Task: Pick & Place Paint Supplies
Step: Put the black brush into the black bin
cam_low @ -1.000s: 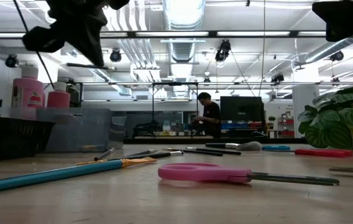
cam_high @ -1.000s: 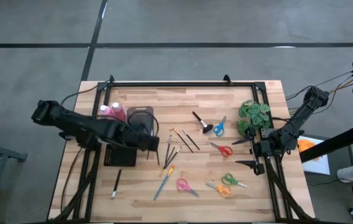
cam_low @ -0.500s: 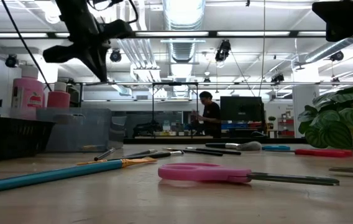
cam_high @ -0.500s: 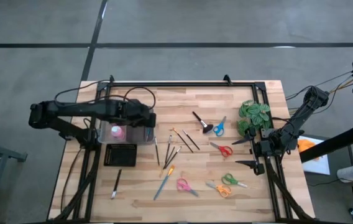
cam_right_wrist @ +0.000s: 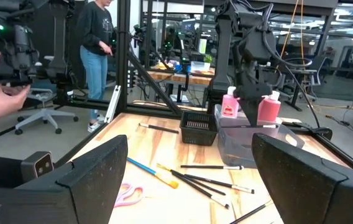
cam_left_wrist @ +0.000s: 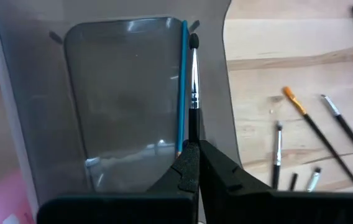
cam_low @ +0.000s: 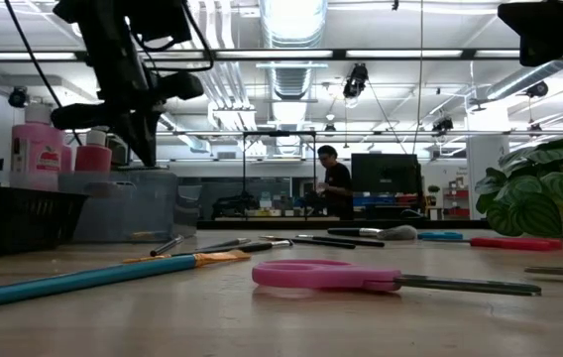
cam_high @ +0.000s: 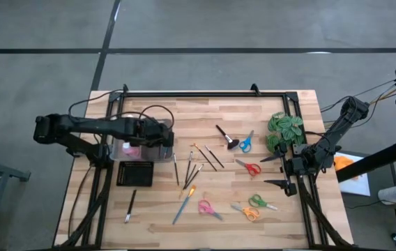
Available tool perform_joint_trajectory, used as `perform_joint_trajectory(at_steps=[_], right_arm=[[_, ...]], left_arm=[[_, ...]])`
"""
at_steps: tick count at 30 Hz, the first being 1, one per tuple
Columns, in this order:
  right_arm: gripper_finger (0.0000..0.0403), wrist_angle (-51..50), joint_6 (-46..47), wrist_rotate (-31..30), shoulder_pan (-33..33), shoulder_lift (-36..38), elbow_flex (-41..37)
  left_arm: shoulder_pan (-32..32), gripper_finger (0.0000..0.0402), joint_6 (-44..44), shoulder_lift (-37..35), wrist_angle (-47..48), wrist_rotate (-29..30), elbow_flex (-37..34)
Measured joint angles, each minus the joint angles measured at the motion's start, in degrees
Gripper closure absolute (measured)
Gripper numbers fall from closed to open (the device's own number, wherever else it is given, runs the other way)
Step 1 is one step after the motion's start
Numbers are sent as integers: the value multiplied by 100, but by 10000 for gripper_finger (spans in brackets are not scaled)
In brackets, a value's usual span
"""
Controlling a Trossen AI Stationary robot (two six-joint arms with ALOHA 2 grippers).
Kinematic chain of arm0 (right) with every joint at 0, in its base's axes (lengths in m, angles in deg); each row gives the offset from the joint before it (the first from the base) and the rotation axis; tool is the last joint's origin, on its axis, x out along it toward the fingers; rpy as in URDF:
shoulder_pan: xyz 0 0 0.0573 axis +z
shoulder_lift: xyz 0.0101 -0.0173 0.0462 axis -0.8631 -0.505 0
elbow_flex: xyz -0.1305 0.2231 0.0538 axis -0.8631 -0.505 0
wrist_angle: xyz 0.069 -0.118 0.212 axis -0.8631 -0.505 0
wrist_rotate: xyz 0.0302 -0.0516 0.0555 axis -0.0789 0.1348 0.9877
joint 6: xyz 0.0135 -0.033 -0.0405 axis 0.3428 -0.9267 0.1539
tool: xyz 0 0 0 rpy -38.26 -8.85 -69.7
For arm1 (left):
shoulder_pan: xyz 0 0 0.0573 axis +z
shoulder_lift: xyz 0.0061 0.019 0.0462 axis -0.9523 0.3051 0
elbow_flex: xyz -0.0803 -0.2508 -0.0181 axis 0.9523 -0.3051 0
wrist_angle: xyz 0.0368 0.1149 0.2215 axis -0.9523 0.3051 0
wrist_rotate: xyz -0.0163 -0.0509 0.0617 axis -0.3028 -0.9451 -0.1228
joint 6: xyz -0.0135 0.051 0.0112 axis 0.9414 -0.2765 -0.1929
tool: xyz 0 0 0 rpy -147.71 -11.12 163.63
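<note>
My left gripper [cam_high: 162, 134] hovers over a clear plastic bin [cam_high: 146, 143], shut on a thin black paintbrush [cam_left_wrist: 192, 93] that is held level over it, tip toward the table's far edge. A blue brush [cam_left_wrist: 181, 81] lies in the bin below the black one. Pink bottles with white caps [cam_low: 39, 149] stand in the bin's left part. Several thin brushes [cam_high: 198, 160], a long blue brush [cam_high: 183, 202], a lone black brush [cam_high: 130, 206] and a stubby black brush [cam_high: 224, 136] lie on the table. My right gripper [cam_right_wrist: 189, 180] waits open and empty at the table's right edge [cam_high: 273, 171]. My left gripper pinches the black paintbrush between its two shut fingers partway along the brush's handle. The fingers come from above and point down, across the brush. The brush lies level between them, with its dark tip [cam_left_wrist: 193, 42] toward the far edge. The tip is clear of the floor.
A black mesh basket [cam_high: 135, 173] sits just near of the bin. Several scissors lie on the table's right half: blue [cam_high: 245, 141], red [cam_high: 249, 167], pink [cam_high: 207, 208], green [cam_high: 259, 202], orange [cam_high: 247, 211]. A leafy plant [cam_high: 285, 131] stands at the right. People show beyond the table.
My left gripper has gone from beside the black basket toward the table's far edge, coming over the clear bin, and has then come down toward it. My right arm has kept still.
</note>
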Motion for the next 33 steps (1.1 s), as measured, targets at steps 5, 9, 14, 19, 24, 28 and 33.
perform_joint_trajectory(at_steps=[5, 9, 14, 19, 24, 28, 33], right_arm=[[62, -1, 5, 0, 1, 0, 0], [62, -2, 4, 0, 1, 0, 0], [62, -2, 9, 0, 1, 0, 0], [62, -2, 11, 0, 2, 2, 0], [62, -2, 6, 0, 2, 2, 0], [62, -3, 8, 0, 1, 2, 0], [62, -4, 1, 0, 1, 2, 0]], left_arm=[[21, 398, 2, 1, 3, 14, -93], [34, 398, 0, 6, 1, 4, -78], [176, 398, 117, -9, -17, 98, -57], [394, 398, 124, -3, -62, -43, -12], [538, 398, -25, 8, -67, -83, -25], [555, 398, -55, 8, -67, -48, -34], [557, 398, -80, 12, -74, 267, -38]])
